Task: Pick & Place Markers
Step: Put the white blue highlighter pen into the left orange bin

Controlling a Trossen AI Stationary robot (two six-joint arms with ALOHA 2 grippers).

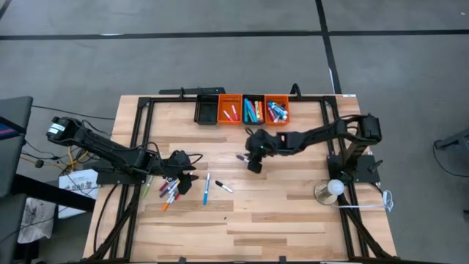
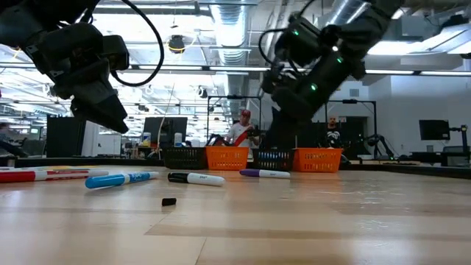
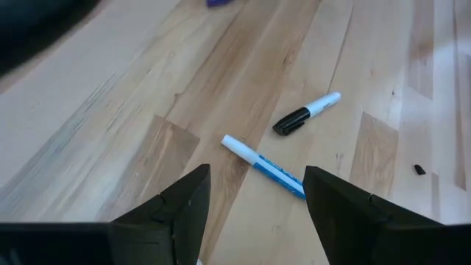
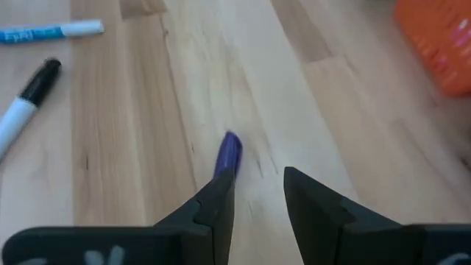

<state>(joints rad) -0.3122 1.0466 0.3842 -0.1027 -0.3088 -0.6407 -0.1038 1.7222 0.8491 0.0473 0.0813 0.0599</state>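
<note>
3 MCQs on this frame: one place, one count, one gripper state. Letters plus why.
1. Where is the purple marker?
A. in a bin
B. on the table by the right gripper
C. in the left gripper

2. How many bins stand in the row?
A. two
B. four
C. six

3. The left gripper is:
A. open, empty
B. shut on a marker
C. out of view

B: purple marker lies beside the right gripper.
B: bins, one black, orange, black, orange.
A: left gripper fingers stand apart over the blue marker.
</note>
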